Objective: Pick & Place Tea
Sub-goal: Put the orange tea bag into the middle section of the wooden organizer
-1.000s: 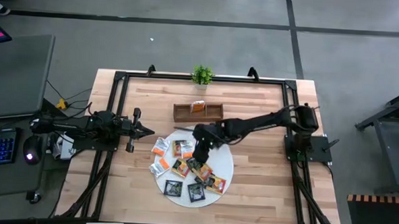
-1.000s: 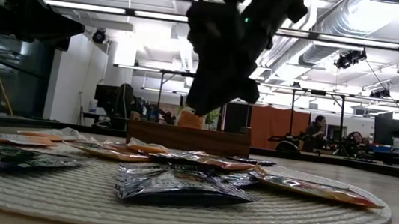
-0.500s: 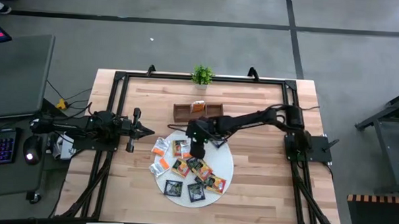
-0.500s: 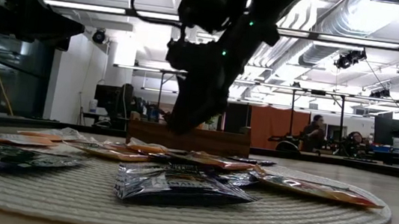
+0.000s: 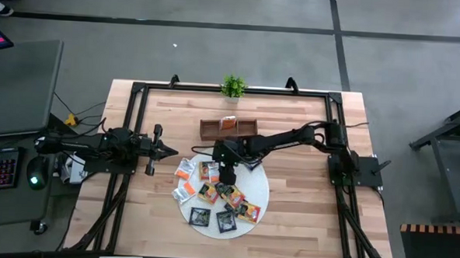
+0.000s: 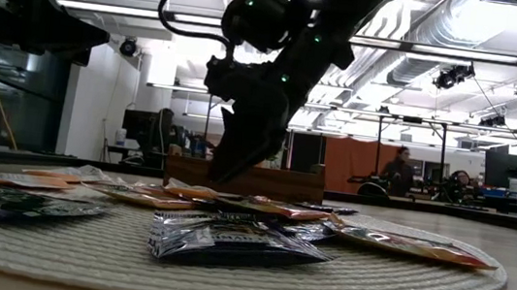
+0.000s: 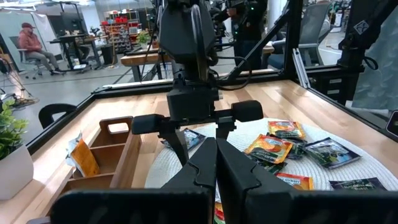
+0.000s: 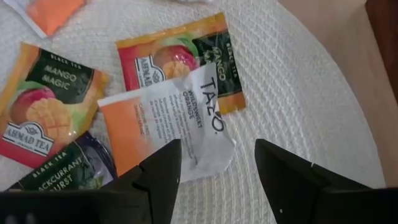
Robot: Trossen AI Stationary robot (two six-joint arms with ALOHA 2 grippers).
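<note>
A: Starting at the left — what's the left hand point(image 5: 169, 150) doing?

B: It waits over the tabletop point(image 5: 304, 206) left of the mat point(image 5: 262, 194), fingers pressed shut, holding nothing.

A: And the tea point(image 5: 219, 192)?

B: Small flat square sachets, spread across the round white woven mat, some overlapping. A few white ones with orange marks lie at the mat's left edge, orange and yellow ones through the middle, dark ones toward the near rim.

A: Any detail up close?

B: The right wrist view shows a white-and-orange sachet point(image 8: 168, 121) printed with small text, lying partly over an orange one with a mango picture and a dark green band point(image 8: 180, 59). Beside them is another mango sachet point(image 8: 46, 102) — and a dark one labelled blackcurrant point(image 8: 59, 174) tucked under it.

A: The right hand point(image 5: 226, 174)?

B: Over the far part of the mat, pointing down, fingers point(image 8: 158, 171) half open on either side of the white-and-orange sachet. It holds nothing.

A: Farther right?

B: A dark sachet on the mat, partly under the arm. Beyond the mat is the tray point(image 5: 210, 129), with one orange sachet point(image 5: 228, 123) standing in its middle compartment.
</note>
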